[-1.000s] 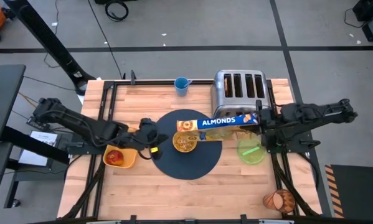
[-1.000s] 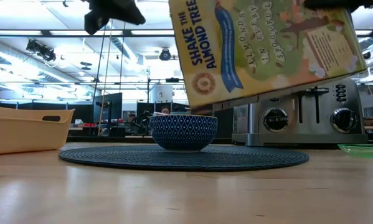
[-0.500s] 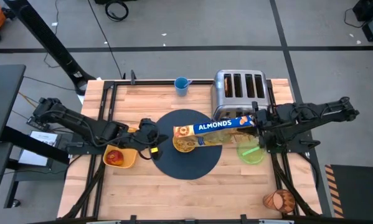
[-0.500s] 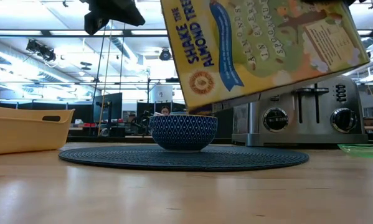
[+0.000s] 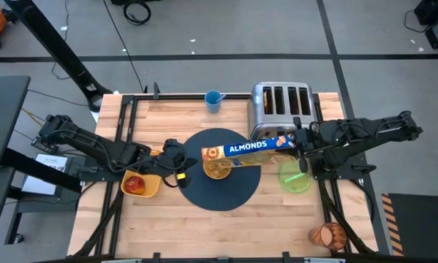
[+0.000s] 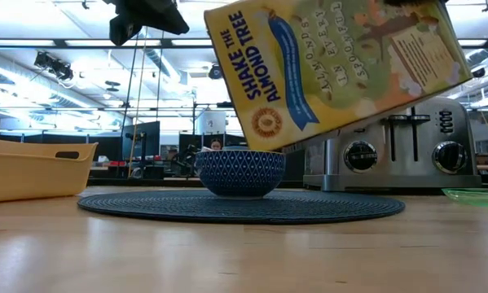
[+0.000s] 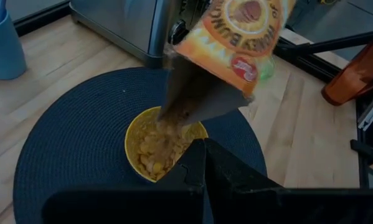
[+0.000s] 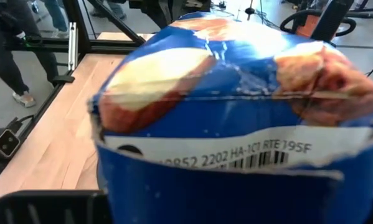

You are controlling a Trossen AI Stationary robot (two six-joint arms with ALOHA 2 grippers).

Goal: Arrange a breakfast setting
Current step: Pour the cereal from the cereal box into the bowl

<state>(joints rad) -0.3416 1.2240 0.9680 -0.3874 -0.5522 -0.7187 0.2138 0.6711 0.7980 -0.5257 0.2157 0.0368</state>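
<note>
The right gripper [image 5: 300,142] was clamped on the base of a tilted cereal box [image 5: 251,146], whose open end hung over the cereal bowl [image 5: 218,169] on the round mat [image 5: 233,191]. The left gripper [image 5: 180,174], fingers together, waited just beside the bowl.

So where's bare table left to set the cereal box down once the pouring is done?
The widest bare wood is the near strip below the mat. Another patch lies at the far edge left of the blue cup. The middle is crowded: the cereal box in the right gripper hangs over the bowl, between toaster and green plate.
</note>
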